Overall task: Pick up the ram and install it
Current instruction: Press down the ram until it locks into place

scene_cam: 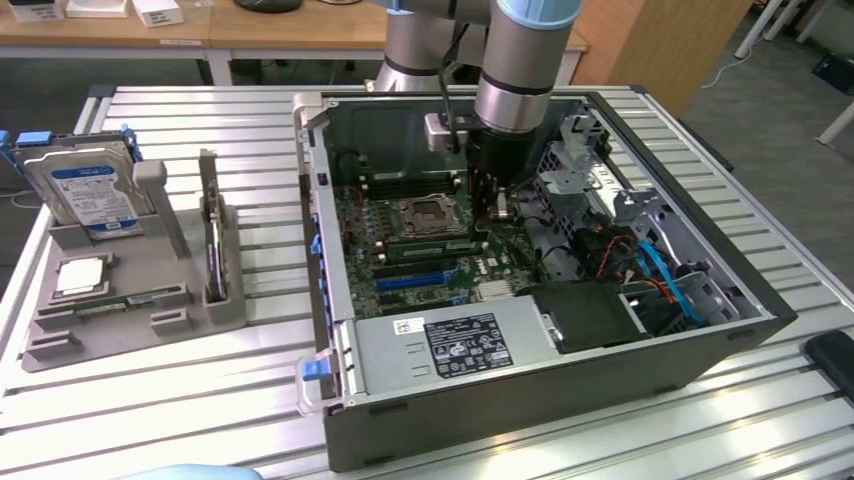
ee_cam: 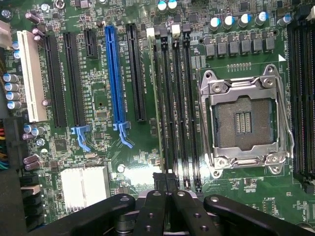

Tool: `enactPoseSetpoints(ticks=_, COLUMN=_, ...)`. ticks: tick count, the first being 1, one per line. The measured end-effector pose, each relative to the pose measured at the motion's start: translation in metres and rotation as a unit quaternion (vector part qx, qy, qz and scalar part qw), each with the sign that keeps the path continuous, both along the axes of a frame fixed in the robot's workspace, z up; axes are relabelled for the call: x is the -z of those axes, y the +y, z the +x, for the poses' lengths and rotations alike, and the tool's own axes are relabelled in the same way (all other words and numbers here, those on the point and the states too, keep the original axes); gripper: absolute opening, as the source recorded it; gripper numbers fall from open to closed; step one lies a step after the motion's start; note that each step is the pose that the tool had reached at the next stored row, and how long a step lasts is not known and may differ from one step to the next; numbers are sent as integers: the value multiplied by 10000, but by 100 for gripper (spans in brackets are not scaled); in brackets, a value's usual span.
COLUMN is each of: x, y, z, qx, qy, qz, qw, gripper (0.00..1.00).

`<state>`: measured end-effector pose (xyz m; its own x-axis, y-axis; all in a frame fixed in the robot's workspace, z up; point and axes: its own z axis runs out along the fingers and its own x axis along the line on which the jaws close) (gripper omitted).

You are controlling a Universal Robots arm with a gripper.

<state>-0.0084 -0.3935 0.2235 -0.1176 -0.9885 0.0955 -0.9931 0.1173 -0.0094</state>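
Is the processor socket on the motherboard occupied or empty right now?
Empty: the processor socket shows its bare contact field inside the metal frame, with no chip seated in it.

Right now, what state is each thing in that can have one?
Computer case: side panel off, lying flat.
Processor socket: empty, retention frame down.
Ram: standing on edge in a memory slot beside the socket.
Gripper: jaws shut, directly over the ram's end.
Hard drive: upright in the grey holder.
Expansion card: upright in the holder.
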Motion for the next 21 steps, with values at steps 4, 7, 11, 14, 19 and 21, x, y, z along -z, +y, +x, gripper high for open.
enactPoseSetpoints(ticks=4, x=-39, y=-1, z=-1, qx=-1, qy=6, qz=-3, qw=10000, gripper=10)
enactPoseSetpoints(ticks=7, x=-43, y=-1, z=-44, qx=-1, qy=6, qz=-2, qw=10000, gripper=10)
enactPoseSetpoints(ticks=11, x=-45, y=-1, z=-178, qx=-1, qy=7, qz=-4, qw=10000, gripper=10)
enactPoseSetpoints(ticks=14, x=-45, y=-1, z=-298, qx=-1, qy=6, qz=-3, qw=10000, gripper=10)
enactPoseSetpoints(ticks=19, x=-45, y=-1, z=-479, qx=-2, qy=3, qz=-3, qw=10000, gripper=10)
enactPoseSetpoints(ticks=21, x=-45, y=-1, z=-536, qx=-1, qy=2, qz=-3, qw=10000, gripper=10)
